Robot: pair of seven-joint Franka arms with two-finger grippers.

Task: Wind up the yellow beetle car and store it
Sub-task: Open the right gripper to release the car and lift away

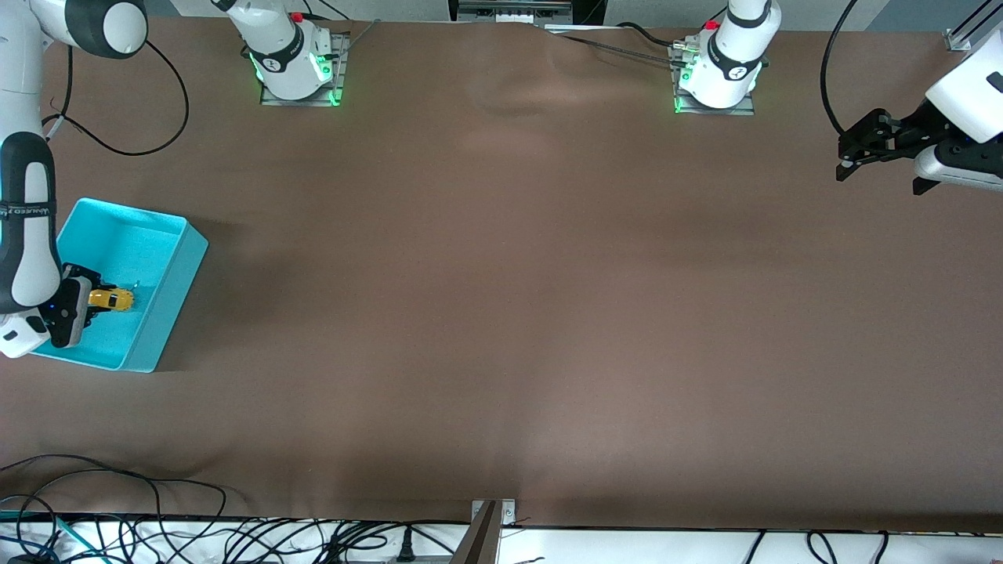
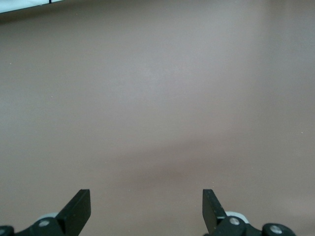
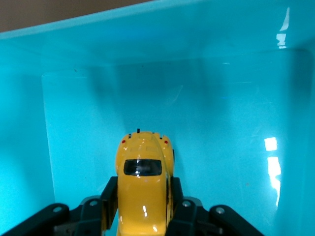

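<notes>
R end effector (image 3: 142, 209) clamps yellow beetle car (image 3: 144, 184) inside turquoise bin (image 1: 176, 270); L end effector (image 2: 146, 209) agape, waiting.

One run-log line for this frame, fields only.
right end effector: shut on yellow beetle car, inside turquoise bin | left end effector: open, waiting over bare table
</notes>
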